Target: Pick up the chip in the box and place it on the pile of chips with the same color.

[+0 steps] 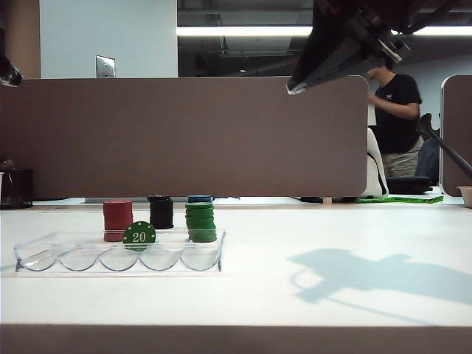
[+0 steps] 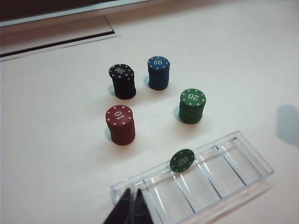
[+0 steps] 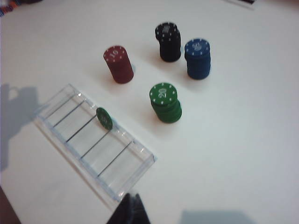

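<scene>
Green "20" chip [image 3: 104, 118] upright on edge in clear box [image 3: 56, 105], light, stiff, slick, best pinched across faces at top rim; green pile [image 3: 164, 103] just beside; left gripper [image 2: 132, 197] and right gripper [image 3: 132, 203] both closed, empty, above table.

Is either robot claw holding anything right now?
No. Both the left gripper and right gripper are shut on nothing; the chip stands in the box.
</scene>
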{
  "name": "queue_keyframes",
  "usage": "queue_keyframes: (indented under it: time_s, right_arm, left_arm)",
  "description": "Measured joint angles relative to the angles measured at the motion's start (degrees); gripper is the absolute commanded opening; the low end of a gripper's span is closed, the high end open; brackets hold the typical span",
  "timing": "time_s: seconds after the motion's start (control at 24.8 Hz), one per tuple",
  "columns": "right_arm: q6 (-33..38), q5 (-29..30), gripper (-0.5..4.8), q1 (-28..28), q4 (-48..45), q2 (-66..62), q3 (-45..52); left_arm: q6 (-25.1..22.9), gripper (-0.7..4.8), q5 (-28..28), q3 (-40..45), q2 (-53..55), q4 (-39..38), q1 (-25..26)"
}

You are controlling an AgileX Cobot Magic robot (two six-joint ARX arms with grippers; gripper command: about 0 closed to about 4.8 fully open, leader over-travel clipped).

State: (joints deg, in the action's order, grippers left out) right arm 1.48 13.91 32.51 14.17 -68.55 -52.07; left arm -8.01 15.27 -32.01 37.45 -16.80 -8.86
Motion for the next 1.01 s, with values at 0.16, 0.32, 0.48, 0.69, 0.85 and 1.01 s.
queue_keyframes:
  time_s: [0.16,0.32,0.48,0.69,0.85,1.01]
  right_arm:
    - [0.0,0.0,-0.06,0.0,-1.6,0.0,0.0]
    - [0.0,0.3,-0.06,0.0,-1.5,0.0,0.0]
    - [0.0,0.5,-0.06,0.0,-1.5,0.0,0.0]
    - [-0.3,0.5,-0.06,0.0,-2.1,-0.2,-0.1]
    - [-3.0,2.3,-0.06,0.0,-2.2,-2.9,-2.4]
    - [-6.8,9.4,-0.06,0.0,1.4,-11.4,-12.2]
  left_arm:
    - [0.0,-0.06,0.1,0.0,0.0,-0.5,0.0]
    - [0.0,-0.06,0.1,0.0,0.0,-0.6,0.0]
    - [0.0,-0.06,0.1,0.0,0.0,-0.6,0.0]
    - [0.0,-0.06,0.1,0.0,0.0,-0.7,0.0]
    - [0.0,-0.06,0.2,0.0,0.0,-1.3,0.0]
    - [0.0,-0.06,1.2,0.0,0.0,-3.3,0.0]
